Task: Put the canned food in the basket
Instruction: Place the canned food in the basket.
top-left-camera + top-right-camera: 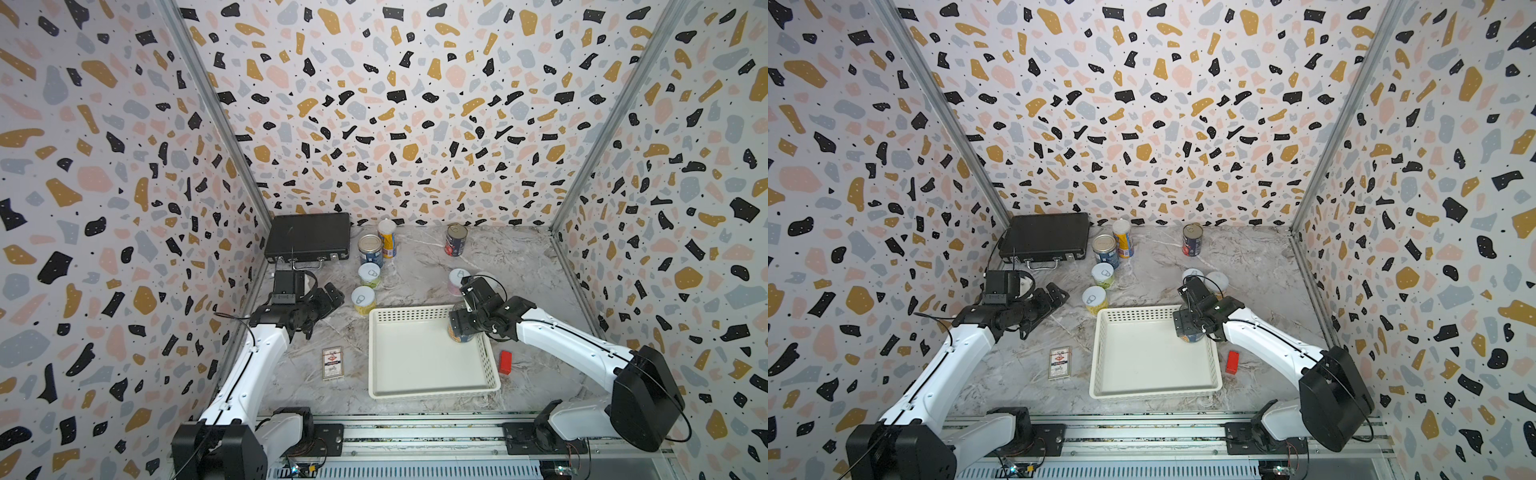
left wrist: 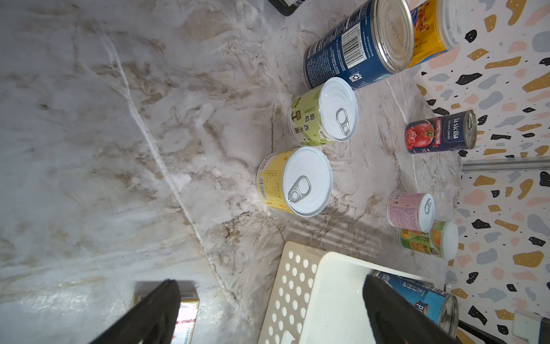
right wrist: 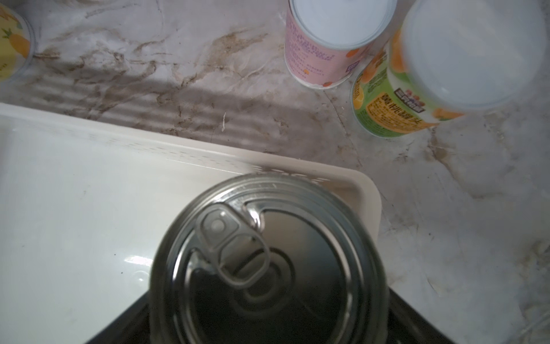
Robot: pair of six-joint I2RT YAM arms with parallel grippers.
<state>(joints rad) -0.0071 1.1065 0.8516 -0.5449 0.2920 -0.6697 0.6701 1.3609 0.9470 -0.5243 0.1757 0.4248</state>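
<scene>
Cans [image 2: 309,181] — white-lidded, silver-topped — basket [image 1: 432,384] white, perforated

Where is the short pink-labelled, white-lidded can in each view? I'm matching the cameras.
Both top views: pink can stands on the table beyond the white perforated basket's far right corner.
Left wrist: right of picture centre, beside the orange-and-green can.
Right wrist: picture's upper edge, beside that can.
Shared landmark: the basket corner.
</scene>
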